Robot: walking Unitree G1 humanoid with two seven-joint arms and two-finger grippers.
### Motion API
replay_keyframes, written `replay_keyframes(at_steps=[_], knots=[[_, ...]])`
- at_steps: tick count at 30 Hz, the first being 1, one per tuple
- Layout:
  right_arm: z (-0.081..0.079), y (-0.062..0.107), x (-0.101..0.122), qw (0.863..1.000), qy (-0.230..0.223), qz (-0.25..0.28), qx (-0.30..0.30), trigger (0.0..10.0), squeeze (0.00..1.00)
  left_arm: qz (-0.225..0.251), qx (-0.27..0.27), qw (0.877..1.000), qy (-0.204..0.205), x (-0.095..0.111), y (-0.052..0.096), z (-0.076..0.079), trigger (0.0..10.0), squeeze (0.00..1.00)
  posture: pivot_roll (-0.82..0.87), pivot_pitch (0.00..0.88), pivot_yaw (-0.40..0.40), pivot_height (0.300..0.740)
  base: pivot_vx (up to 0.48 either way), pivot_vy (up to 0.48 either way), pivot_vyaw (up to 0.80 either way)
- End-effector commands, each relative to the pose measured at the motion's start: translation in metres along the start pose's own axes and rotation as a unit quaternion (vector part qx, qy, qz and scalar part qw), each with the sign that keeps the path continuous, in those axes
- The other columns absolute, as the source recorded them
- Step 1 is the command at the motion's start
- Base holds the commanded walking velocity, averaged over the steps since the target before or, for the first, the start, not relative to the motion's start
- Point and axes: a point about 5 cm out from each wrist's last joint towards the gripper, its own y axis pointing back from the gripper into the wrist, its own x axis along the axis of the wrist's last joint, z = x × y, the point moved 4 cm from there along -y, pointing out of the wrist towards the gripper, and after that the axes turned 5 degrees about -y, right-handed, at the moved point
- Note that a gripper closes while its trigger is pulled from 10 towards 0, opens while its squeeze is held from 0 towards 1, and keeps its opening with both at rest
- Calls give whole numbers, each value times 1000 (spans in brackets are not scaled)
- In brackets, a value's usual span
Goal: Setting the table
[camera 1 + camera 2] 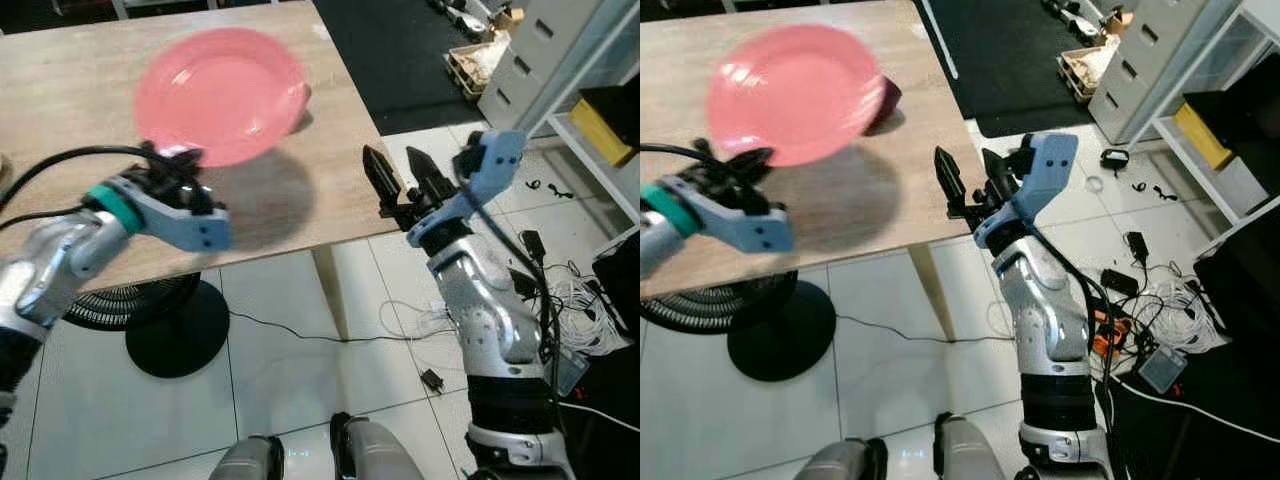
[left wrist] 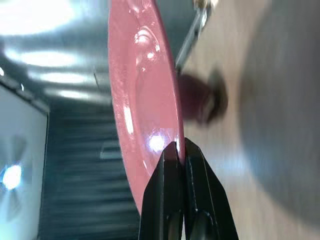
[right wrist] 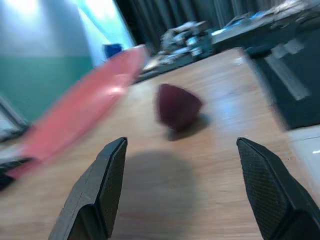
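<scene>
Tiles of white floor (image 1: 300,380) lie under the near edge of the wooden table (image 1: 60,90), where a black pedestal fan (image 1: 170,325) stands beneath it. The left gripper (image 2: 180,150), over the table's near part, is clenched on the rim of a pink plate (image 1: 222,92), which it holds tilted in the air above the tabletop, casting a round shadow on the wood. The right gripper (image 1: 398,172) hovers just off the table's near right corner, its two black fingers spread wide and grasping nothing. Farther along the table, beyond the plate, a dark red bowl (image 3: 176,107) sits upside down on the wood. Tangled cables (image 1: 580,295) lie on the floor well right of the table.
</scene>
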Motion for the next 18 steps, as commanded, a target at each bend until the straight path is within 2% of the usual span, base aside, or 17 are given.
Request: replay_keyframes(at_steps=[1,4,5,6,7,10,16,17,18], knots=[[-16,0,-2,994,-95,-17,50,10000,0,53,8,999,2,26,-12,-1,10000,0,-62,45,34,740,0,0,0],[-18,0,-3,993,-106,-20,55,10000,0,59,9,998,3,29,-13,0,10000,0,-63,44,33,740,0,0,0],[-25,1,-6,986,-151,-28,68,10000,0,76,8,997,1,37,-18,0,10000,0,-67,41,33,740,0,0,0],[-26,1,-7,983,-169,-30,65,10000,0,87,9,996,1,42,-20,-1,10000,0,-68,39,33,740,0,0,0],[-26,1,-7,983,-169,-30,65,10000,0,87,9,996,1,42,-20,-1,10000,0,-68,39,33,740,0,0,0],[-23,-1,-7,976,-210,-23,46,10000,0,114,3,994,-1,53,-22,-1,10000,0,-70,36,36,740,0,0,0],[-22,-2,-5,974,-221,-27,47,10000,0,139,-7,990,3,65,-22,5,10000,0,-73,32,38,740,0,0,0],[-22,-3,-5,973,-223,-28,48,6980,0,149,-9,989,6,71,-21,7,10000,0,-73,32,38,740,0,0,0],[-23,-3,-5,973,-225,-30,48,4706,0,159,-12,987,10,76,-21,9,10000,0,-71,31,37,740,0,0,0]])
